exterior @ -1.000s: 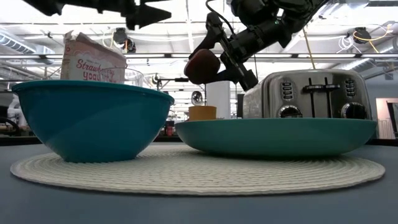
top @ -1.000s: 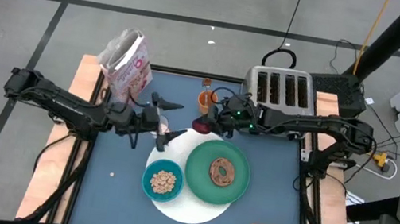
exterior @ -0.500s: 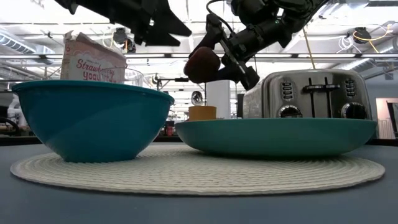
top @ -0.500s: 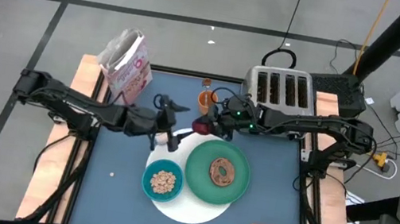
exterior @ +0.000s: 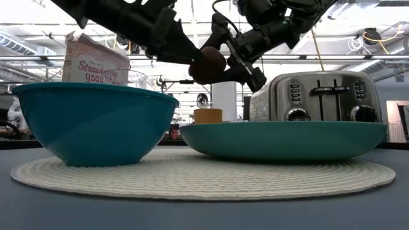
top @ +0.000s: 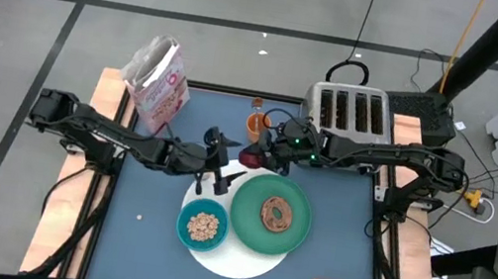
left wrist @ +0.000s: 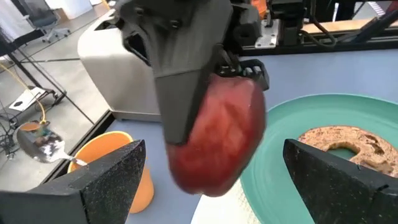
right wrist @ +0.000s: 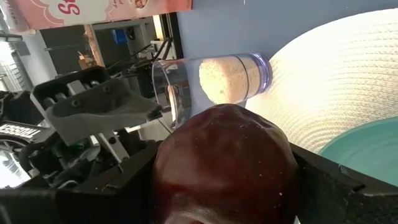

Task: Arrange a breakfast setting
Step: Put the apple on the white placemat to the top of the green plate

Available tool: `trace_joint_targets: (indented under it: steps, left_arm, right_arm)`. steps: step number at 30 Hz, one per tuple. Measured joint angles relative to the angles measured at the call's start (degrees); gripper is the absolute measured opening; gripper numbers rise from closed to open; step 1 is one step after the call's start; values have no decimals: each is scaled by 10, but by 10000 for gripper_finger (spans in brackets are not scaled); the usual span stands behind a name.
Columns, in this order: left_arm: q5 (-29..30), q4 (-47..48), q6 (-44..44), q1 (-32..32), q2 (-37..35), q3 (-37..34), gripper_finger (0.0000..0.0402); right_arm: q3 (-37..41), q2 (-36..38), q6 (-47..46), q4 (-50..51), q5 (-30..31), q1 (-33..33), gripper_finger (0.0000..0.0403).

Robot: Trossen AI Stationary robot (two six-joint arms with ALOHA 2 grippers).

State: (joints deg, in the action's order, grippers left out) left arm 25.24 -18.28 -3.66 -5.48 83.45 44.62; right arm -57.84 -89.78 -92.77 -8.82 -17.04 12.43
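The fruit [exterior: 207, 64] was held clamped in the right gripper [top: 257, 153], in the air beside the plate [top: 293, 239]. The left gripper [left wrist: 205, 180], fingers spread, flanked it. A handover seemed underway; closing would be needed next.

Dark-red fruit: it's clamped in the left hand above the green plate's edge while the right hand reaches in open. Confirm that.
The hands are swapped. The high view shows the right hand shut on the dark-red fruit by the green plate's edge, and the left hand reaching in with its fingers apart. The left wrist view shows its open fingers flanking the fruit.
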Motion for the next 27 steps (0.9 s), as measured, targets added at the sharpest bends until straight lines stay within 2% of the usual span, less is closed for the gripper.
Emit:
trace_joint_targets:
  steps: [9,22,27]
  left_arm:
    - [-5,-21,-4,12,10,0,385]
    - [-59,-35,-2,23,9,0,384]
    - [-58,-75,-8,23,9,-1,345]
  right_arm:
    - [0,0,0,-2,1,0,281]
    - [0,0,-28,-33,1,0,281]
    - [0,0,-27,-34,1,0,281]
